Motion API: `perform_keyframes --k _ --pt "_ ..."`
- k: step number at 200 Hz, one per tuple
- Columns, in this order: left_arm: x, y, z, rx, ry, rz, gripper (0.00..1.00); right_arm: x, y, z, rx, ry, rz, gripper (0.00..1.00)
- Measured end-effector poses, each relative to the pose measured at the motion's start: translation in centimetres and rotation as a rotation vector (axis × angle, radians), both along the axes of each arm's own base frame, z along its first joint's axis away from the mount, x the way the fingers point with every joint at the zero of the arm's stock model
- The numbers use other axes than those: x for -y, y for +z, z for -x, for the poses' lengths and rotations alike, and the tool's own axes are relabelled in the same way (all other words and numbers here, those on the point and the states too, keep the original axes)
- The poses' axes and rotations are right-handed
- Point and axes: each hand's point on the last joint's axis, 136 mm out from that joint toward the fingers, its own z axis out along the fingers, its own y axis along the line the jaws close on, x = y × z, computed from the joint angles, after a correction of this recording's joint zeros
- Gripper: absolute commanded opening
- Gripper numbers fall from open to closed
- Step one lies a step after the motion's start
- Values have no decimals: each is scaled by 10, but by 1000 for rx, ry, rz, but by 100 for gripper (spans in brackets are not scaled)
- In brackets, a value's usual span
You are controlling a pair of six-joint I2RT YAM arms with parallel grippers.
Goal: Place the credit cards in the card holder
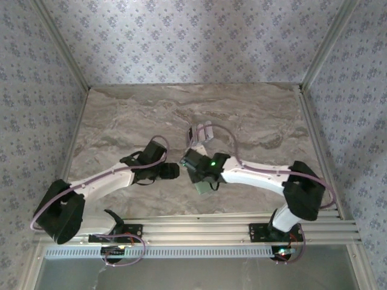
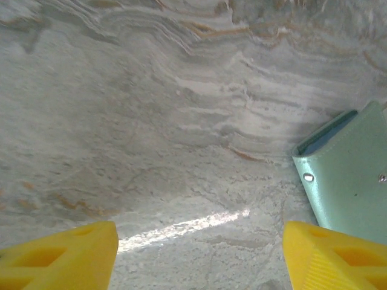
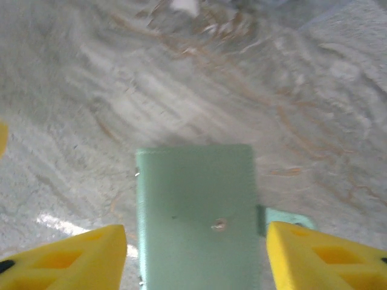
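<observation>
The card holder (image 3: 193,181) is a matte pale-green sleeve with a small metal snap, lying flat on the marble. My right gripper (image 3: 195,229) hangs open over it, one yellow finger (image 3: 72,257) on each side, not touching it. From above, the card holder (image 1: 205,185) pokes out under the right gripper (image 1: 195,165). The credit cards (image 1: 202,132), white and silvery, lie together farther back. My left gripper (image 2: 199,232) is open above bare marble, with the card holder (image 2: 351,181) just to its right. In the top view the left gripper (image 1: 170,171) sits close to the right one.
The marble table (image 1: 121,121) is walled by patterned panels on three sides. An aluminium rail (image 1: 199,229) runs along the near edge. Both wrists crowd the table's middle, a few centimetres apart.
</observation>
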Motion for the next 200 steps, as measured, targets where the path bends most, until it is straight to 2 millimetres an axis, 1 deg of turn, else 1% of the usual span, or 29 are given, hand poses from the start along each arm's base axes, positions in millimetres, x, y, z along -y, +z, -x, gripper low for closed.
perform_keyframes --k 18,38,57,72,84,103,116,150,177,200 --pt "12 -11 8 -23 -46 -19 72 24 -4 -9 -8 -47 -2 58" --pt "29 -20 14 -49 -98 -45 72 49 -21 -12 -57 -89 0 54" --pt "46 -22 12 -48 -130 -49 72 65 -39 -10 -116 -116 -27 51" --pt "58 -23 9 -44 -147 -49 72 73 -47 -10 -147 -134 -59 48" --pt "65 -25 8 -45 -158 -54 72 74 -49 -9 -165 -132 -94 46" --pt "69 -31 8 -49 -166 -68 72 71 -48 -8 -178 -113 -164 43" --pt "70 -34 8 -50 -167 -80 71 69 -45 -9 -184 -104 -217 41" --pt "70 -34 7 -43 -165 -86 72 66 -36 -10 -195 -92 -322 38" --pt "71 -35 6 -44 -165 -92 71 63 -31 -12 -199 -83 -369 36" --pt "71 -35 6 -43 -166 -101 71 61 -31 -13 -205 -78 -386 34"
